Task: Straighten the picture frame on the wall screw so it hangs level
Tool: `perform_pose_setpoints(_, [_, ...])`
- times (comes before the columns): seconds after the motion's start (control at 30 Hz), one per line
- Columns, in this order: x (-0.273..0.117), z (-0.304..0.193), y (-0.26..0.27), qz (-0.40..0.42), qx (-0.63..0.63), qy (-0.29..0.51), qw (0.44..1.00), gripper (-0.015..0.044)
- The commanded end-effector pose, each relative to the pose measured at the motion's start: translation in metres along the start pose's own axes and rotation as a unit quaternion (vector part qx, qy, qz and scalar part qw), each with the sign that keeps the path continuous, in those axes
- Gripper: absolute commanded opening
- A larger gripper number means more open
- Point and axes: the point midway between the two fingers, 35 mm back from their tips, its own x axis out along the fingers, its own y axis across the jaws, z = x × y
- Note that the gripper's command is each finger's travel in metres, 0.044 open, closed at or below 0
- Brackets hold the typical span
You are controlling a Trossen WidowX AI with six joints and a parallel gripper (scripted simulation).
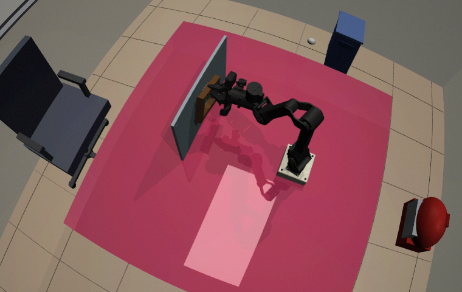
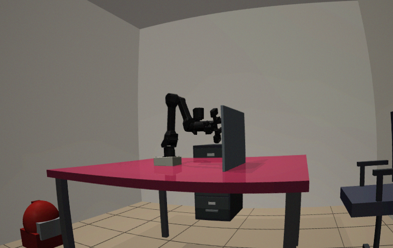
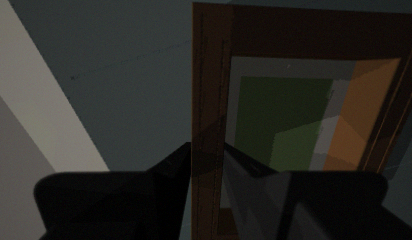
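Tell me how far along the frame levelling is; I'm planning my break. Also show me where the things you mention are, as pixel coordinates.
Done: the gripper (image 1: 212, 94) (image 3: 205, 147) has a grip on the picture frame's side (image 1: 199, 108) (image 3: 208, 75). In hand: the frame, held against the grey panel (image 1: 186, 134) (image 2: 233, 141) (image 3: 123, 80). Left: releasing and checking level; any notch shift can't be confirmed.

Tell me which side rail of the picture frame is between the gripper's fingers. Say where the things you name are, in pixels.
The rail at the left in the wrist view (image 3: 208, 100); the fingers straddle it, not the right one.

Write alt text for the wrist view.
Black gripper fingers pinch the left side of a brown picture frame against a blue-gray panel. Inside the frame is a green picture with a pale border.
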Motion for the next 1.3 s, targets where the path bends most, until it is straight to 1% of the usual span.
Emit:
perform_pose_setpoints(0.0, [0.000,0.000,0.003,0.005,0.000,0.002,1.000,0.0000])
perform_pose_setpoints(1.27, [0.000,-0.002,-0.009,0.005,0.000,0.002,1.000,0.0000])
